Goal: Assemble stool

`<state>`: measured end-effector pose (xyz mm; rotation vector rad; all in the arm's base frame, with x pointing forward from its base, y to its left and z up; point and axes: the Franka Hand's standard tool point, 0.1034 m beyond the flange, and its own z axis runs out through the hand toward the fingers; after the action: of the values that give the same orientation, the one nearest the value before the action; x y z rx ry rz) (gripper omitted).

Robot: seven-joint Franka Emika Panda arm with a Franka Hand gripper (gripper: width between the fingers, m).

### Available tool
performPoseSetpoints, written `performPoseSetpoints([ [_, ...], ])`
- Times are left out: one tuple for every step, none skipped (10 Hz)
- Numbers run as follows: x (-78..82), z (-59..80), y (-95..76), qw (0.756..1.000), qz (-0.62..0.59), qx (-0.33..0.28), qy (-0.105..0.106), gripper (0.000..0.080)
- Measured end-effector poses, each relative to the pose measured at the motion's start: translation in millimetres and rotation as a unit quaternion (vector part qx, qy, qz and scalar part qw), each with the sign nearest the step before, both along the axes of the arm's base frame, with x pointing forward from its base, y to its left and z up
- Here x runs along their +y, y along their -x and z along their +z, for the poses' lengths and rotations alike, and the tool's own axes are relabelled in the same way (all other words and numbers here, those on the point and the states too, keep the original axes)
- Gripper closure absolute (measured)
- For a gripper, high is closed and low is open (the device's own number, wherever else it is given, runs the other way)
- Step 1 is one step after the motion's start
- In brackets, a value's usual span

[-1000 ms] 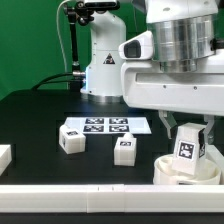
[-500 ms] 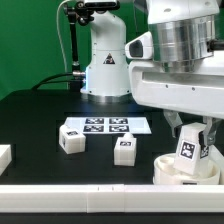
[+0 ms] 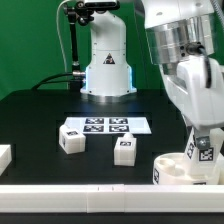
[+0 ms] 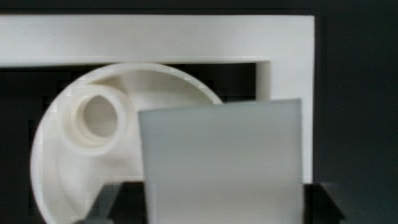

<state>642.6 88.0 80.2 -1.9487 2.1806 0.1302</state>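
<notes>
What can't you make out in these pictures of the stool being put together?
- Gripped leg, lower end: in the exterior view the seat rim hides it. In the wrist view the blurred leg itself covers where it would meet the seat.
- Seat: lower part hidden by the white rail in front in the exterior view.
- White block: mostly cut off by the exterior view's left edge.
- Tags on the two loose legs: too small to read.
</notes>
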Motion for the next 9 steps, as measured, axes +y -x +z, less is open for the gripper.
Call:
performPoseSetpoints([
  [4.0, -0.4, 0.5, 1.000, -0.026, 0.003, -0.003, 0.0459],
  [6.7, -0.3, 0.6, 0.998, -0.057, 0.010, -0.011, 0.0459],
  [8.8, -0.4, 0.8, 0.996, -0.085, 0.015, -0.019, 0.0459],
  [10.0, -0.4, 0.9, 0.995, -0.096, 0.018, -0.022, 0.0459],
  [12.5, -0.5, 1.2, 0.990, -0.132, 0.026, -0.032, 0.0459],
  [14.2, -0.7, 1.4, 0.987, -0.152, 0.031, -0.037, 0.0459],
  [15.0, -0.7, 1.5, 0.981, -0.186, 0.039, -0.045, 0.0459],
  [14.8, -1.0, 1.9, 0.971, -0.229, 0.048, -0.051, 0.0459],
  [16.1, -1.3, 2.2, 0.967, -0.244, 0.046, -0.056, 0.0459],
])
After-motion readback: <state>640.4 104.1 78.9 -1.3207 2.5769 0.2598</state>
